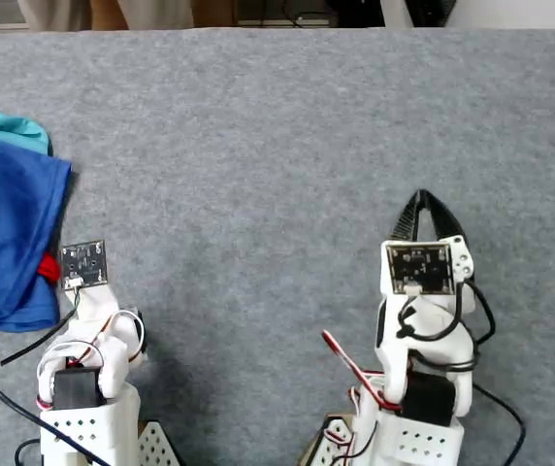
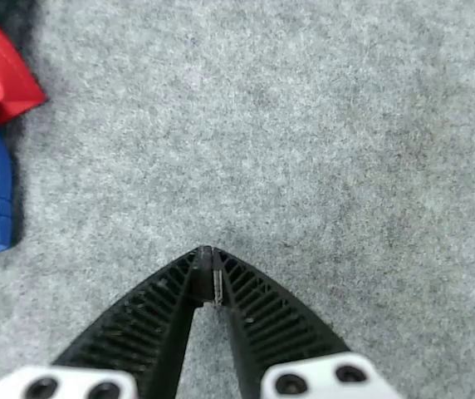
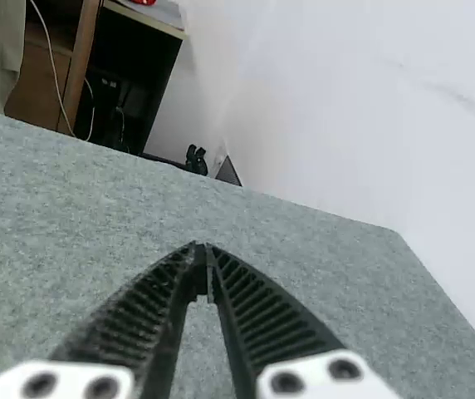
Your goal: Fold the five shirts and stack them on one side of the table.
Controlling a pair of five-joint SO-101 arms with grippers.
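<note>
Lying near left fingers (image 2: 150,312) (closed, empty): shirts (image 1: 11,223).

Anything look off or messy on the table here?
Yes, at the table's left edge: a teal shirt sticks out beyond the blue shirt lying on it, and a red shirt's corner pokes out under its near corner. Not a neat stack.

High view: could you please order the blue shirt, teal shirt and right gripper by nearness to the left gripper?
From the left gripper:
1. Blue shirt, beside it, left edge.
2. Teal shirt, farther back, left edge.
3. Right gripper, far across on the right.
</note>
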